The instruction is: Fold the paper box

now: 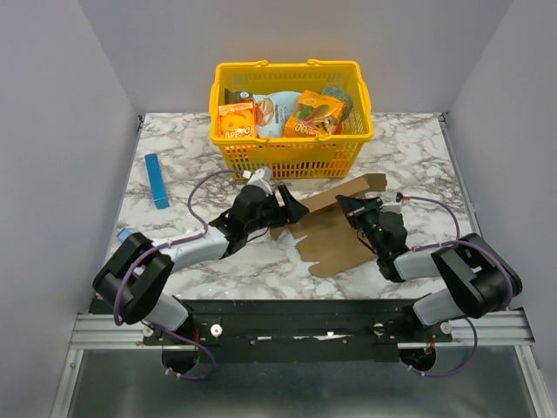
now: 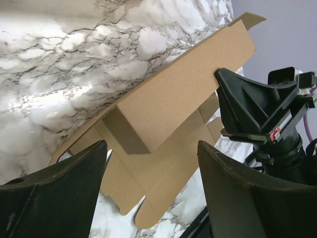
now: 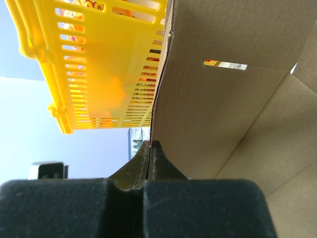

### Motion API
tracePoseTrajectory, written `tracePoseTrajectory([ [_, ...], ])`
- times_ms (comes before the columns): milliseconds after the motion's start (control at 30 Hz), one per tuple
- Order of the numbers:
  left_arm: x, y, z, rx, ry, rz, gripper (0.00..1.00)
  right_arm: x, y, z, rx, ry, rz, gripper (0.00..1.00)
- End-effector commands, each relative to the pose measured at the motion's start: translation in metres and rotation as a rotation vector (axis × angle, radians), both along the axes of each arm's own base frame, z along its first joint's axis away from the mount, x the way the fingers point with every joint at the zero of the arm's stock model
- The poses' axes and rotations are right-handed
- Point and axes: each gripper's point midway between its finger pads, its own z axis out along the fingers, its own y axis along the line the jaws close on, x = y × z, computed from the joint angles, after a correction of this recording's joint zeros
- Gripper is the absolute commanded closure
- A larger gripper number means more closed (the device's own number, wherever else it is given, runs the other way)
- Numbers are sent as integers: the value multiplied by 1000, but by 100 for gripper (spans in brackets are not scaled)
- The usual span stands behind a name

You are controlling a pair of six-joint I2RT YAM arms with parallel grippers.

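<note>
We could read no words or numbers. An orange box [image 1: 237, 120] and a second orange pack [image 1: 315, 114] in the yellow basket [image 1: 291, 158] bore printing, too small for us to make out.

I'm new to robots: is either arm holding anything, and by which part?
The right fingers pinch the paper box by the thin edge of a raised flap. The left fingers stand open, holding nothing.

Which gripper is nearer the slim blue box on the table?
Left. The left gripper is right of the slim blue box; the right gripper is farther right, pinching the brown cardboard.
</note>
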Motion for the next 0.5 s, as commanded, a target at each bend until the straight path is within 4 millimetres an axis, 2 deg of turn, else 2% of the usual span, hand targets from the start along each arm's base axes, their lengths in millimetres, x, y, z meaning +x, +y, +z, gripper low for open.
tracePoseTrajectory([
  [0,-16,18,-2,68,-54,-7,18,-4,1,-8,-19,19,7,99],
  [133,-42,8,-14,113,-37,-90,28,-3,1,-7,-24,18,5,99],
  [233,-55,4,-32,147,4,-114,34,-3,1,-6,-22,15,6,99],
  [333,-60,2,-50,127,60,-91,41,-4,0,-6,-23,15,5,99],
  [467,-55,1,-63,118,87,-53,44,-5,-1,-5,-24,11,2,99],
])
